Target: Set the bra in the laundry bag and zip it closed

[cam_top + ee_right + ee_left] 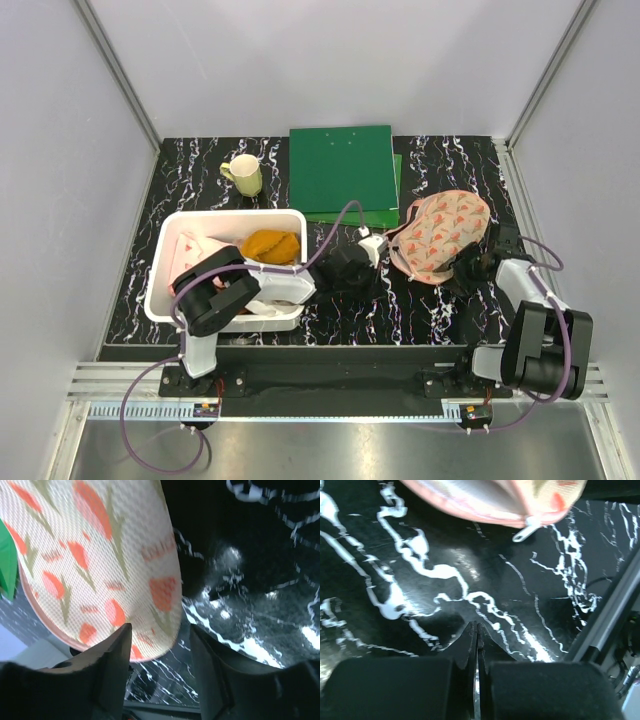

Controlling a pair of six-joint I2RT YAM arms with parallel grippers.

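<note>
The laundry bag (445, 235), a round cream-pink pouch with red-and-green motifs, lies on the black marbled table right of centre. The bra is not in view. My left gripper (362, 272) is shut and empty, low over the table just left of the bag. In the left wrist view its tips (477, 626) point at the bag's pink zipper edge (485, 505), and the white zipper pull (525, 530) hangs there. My right gripper (462, 268) is at the bag's near right edge. In the right wrist view it (160, 635) is open, with the bag's rim (100, 555) just beyond the fingers.
A white plastic bin (160, 290) at the left holds an orange garment (270, 245) and pale pink cloth (195, 250). A cream mug (243, 175) and a green folder (342, 175) sit at the back. Grey walls enclose the table.
</note>
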